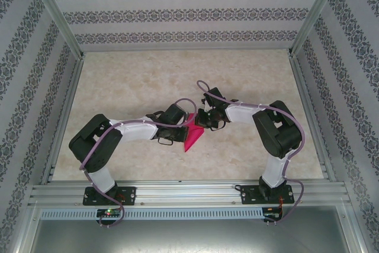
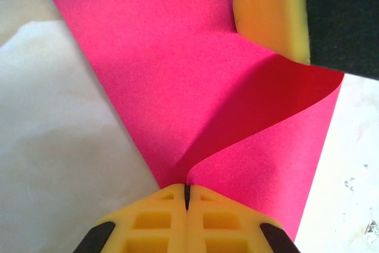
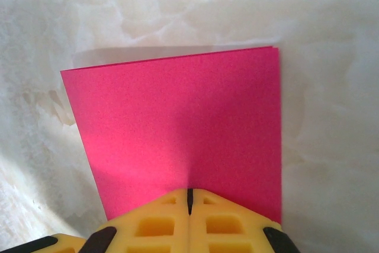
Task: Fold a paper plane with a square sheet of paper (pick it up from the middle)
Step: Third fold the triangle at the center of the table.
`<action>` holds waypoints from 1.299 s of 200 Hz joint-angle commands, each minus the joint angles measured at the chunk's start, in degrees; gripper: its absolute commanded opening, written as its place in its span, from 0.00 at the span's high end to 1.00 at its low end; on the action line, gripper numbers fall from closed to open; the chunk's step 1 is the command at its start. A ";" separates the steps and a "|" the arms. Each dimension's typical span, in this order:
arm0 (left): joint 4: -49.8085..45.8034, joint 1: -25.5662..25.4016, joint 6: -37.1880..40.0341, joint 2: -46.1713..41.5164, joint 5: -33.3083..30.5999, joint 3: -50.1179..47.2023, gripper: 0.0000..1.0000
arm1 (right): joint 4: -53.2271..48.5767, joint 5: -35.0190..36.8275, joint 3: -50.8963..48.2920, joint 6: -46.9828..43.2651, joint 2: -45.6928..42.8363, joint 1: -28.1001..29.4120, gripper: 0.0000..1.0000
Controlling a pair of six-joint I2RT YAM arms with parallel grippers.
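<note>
Left wrist view: your left gripper (image 2: 186, 191) is closed on the square sheet of paper (image 2: 166, 57), right gripper (image 3: 189, 194) also; align edges before you press the crease.

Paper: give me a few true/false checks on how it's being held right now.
1. The left gripper is shut on the paper. True.
2. The right gripper hangs open above the paper. False: it is shut on the paper's edge.
3. The paper lies flat and untouched on the table. False: it is pinched by both grippers and curves between them in the left wrist view.
4. The paper is plain pink. True.
</note>
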 commanded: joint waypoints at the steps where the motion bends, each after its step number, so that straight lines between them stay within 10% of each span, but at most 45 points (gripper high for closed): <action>1: -4.40 -0.63 -0.16 -0.32 -1.54 0.69 0.96 | -0.20 1.21 -2.04 0.65 1.37 0.43 1.00; 146: -7.94 -0.89 0.04 2.42 -2.95 1.68 1.00 | 0.45 2.38 -5.90 0.51 -19.67 -0.55 0.86; 260: -6.17 -0.94 -0.65 2.92 -2.74 0.33 1.00 | 27.02 6.67 -24.77 22.22 -20.31 19.04 1.00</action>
